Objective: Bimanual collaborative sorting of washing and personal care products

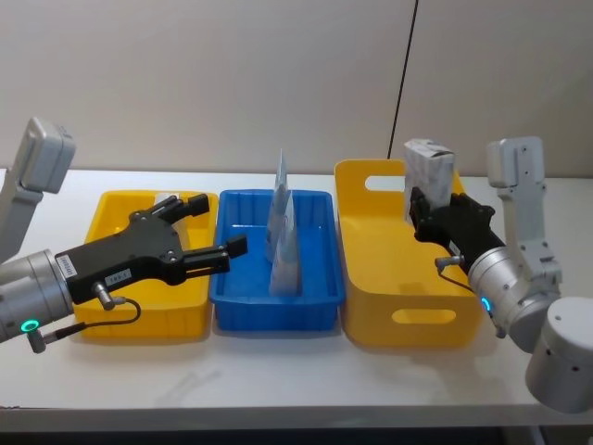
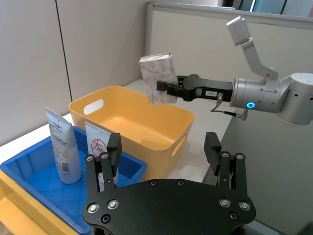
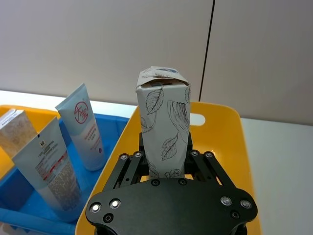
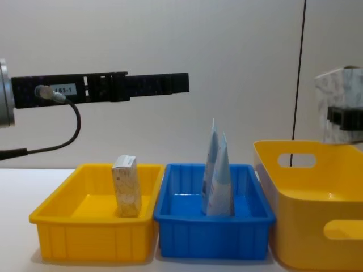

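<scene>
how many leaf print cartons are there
2. One carton is held by the right gripper above the tall yellow bin; the second carton stands in the low yellow bin. More could hide inside the tall bin.

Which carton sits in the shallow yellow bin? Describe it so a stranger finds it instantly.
Three bins line the table; take the shallow yellow bin at the robot's left end, under the open left gripper. A small beige carton stands upright on its floor, alone. The other carton hangs in the right gripper above the deep yellow bin.
</scene>
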You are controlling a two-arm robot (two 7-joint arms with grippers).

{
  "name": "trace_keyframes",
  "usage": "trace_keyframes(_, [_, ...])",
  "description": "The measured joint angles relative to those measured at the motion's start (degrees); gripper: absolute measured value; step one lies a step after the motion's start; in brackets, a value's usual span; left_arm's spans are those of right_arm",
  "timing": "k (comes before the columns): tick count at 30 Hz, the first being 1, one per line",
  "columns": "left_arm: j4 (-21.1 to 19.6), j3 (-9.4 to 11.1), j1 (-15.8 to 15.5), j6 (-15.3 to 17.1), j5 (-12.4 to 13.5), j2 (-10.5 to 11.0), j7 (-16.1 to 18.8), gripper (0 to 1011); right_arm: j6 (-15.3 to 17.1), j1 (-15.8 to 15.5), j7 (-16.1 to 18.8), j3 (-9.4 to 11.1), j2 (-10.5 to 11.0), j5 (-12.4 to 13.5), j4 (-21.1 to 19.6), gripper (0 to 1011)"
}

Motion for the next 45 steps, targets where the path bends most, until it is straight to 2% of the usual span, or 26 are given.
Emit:
trace_keyframes(7, [0.0,0.0,0.0,0.0,0.0,0.0,0.0,1001,0.8,1.5,0.8,-0.5,-0.7,-0.3,2.8,329])
trace_keyframes(20, [0.0,0.0,0.1,0.0,-0.1,0.0,0.0,1001,1.1,2.7,1.6,-1.0,-1.1,-1.1,5.3,339])
trace_keyframes(30, [0.0,0.0,0.1,0.0,-0.1,0.0,0.0,1001,1.2,3.2,1.8,-1.2,-1.2,-1.3,6.0,660])
trace_keyframes(32, [0.0,0.0,0.1,0.0,-0.1,0.0,0.0,1001,1.2,3.2,1.8,-1.2,-1.3,-1.4,6.2,769])
trace_keyframes(37, [0.0,0.0,0.1,0.0,-0.1,0.0,0.0,1001,1.2,3.3,1.9,-1.2,-1.3,-1.4,6.4,859])
trace_keyframes(42, [0.0,0.0,0.0,0.0,-0.1,0.0,0.0,1002,1.3,3.3,2.0,-1.2,-1.3,-1.5,6.4,1003])
trace_keyframes(45, [0.0,0.0,0.0,0.0,-0.1,0.0,0.0,1002,1.5,3.2,2.4,-1.3,-1.4,-1.4,6.1,1004])
